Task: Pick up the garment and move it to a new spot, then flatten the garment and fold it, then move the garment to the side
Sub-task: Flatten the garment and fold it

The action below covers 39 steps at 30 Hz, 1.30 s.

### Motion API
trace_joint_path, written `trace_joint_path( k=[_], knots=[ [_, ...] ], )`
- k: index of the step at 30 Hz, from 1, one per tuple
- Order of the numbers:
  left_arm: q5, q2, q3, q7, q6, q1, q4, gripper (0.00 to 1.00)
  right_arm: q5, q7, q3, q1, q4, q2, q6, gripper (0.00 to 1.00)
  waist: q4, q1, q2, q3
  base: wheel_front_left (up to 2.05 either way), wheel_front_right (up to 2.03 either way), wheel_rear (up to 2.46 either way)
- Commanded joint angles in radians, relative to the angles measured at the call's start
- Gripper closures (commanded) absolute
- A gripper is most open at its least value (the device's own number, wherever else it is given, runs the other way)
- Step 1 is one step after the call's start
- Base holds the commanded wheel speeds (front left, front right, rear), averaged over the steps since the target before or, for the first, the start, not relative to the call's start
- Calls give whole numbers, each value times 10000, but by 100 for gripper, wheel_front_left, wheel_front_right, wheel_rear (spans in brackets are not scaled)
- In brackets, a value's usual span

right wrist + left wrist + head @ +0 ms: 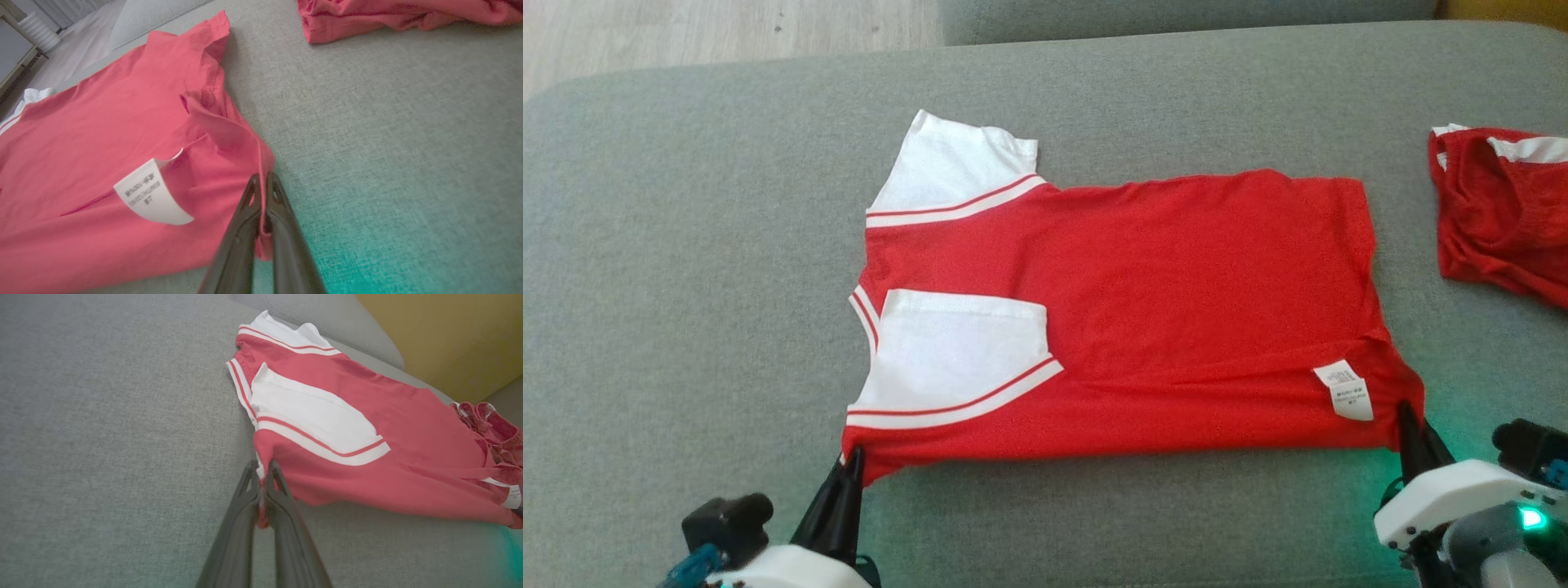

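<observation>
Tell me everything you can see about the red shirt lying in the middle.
The red shirt, seemingly thin jersey, has white sleeves with striped trim and a white label. It lies mostly flat on the grey cushion, near sleeve folded onto its body. The left gripper and right gripper pinch its near corners.

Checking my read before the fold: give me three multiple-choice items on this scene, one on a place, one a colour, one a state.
1. Where does the second red garment lie?
A. on the shirt
B. right of it, apart
C. left of it, touching

2. What colour are the shirt's sleeves?
A. white
B. blue
C. black

3. How are the left gripper and right gripper?
A. both open
B. both shut on the shirt's near corners
C. left shut, right open

Key: 1 B, grey cushion shows between them; 2 A, both are plain white; 3 B, each wrist view shows red cloth pinched tight.
</observation>
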Motion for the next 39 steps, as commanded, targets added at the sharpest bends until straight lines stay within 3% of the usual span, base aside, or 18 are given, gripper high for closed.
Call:
trace_joint_path(
  k=[1, 3, 4, 8, 12, 20, 28, 39],
  knots=[
    [40, 62, 344, -94, 99, -307, -190, 99, 8, -142, 171, -75, -237, -87, 65, 0, -18, 0, 0, -16, 0, 0, 0],
    [42, 78, 332, -93, 89, -317, -58, 54, 3, -246, 131, -52, -179, -87, 65, 0, -65, 0, 0, -57, 0, 0, 0],
    [52, 127, 336, -74, 78, -329, -34, 0, -20, -290, 100, -31, -190, -87, 65, 0, -94, 0, 0, -78, 0, 0, 0],
    [127, 492, 532, 13, 31, -615, -275, 0, -178, -439, -51, -5, -541, -87, 65, 0, -238, 0, 0, -93, 0, 0, 0],
    [418, 1223, 804, 484, -61, -1597, -766, 0, -360, -413, -76, -182, -1262, -87, 65, 0, -421, 0, 0, -7, 0, 0, 0],
    [891, 2562, 1015, 2425, -848, -5665, -577, 0, -776, 130, 660, -1284, -2452, -87, 65, 0, -1036, 0, 0, 734, 0, 0, 0],
    [1245, 2826, 722, 4083, -1200, -8964, 2091, 0, -826, 258, 1917, -2899, -2688, -87, 65, 0, -2025, 0, 0, 2155, 0, 0, 0],
    [1089, 2848, 528, 4802, -1572, -10010, 3902, 0, -846, -60, 2421, -3910, -2430, -87, 65, 0, -2874, 0, 0, 3403, 0, 0, 0]
  ],
)
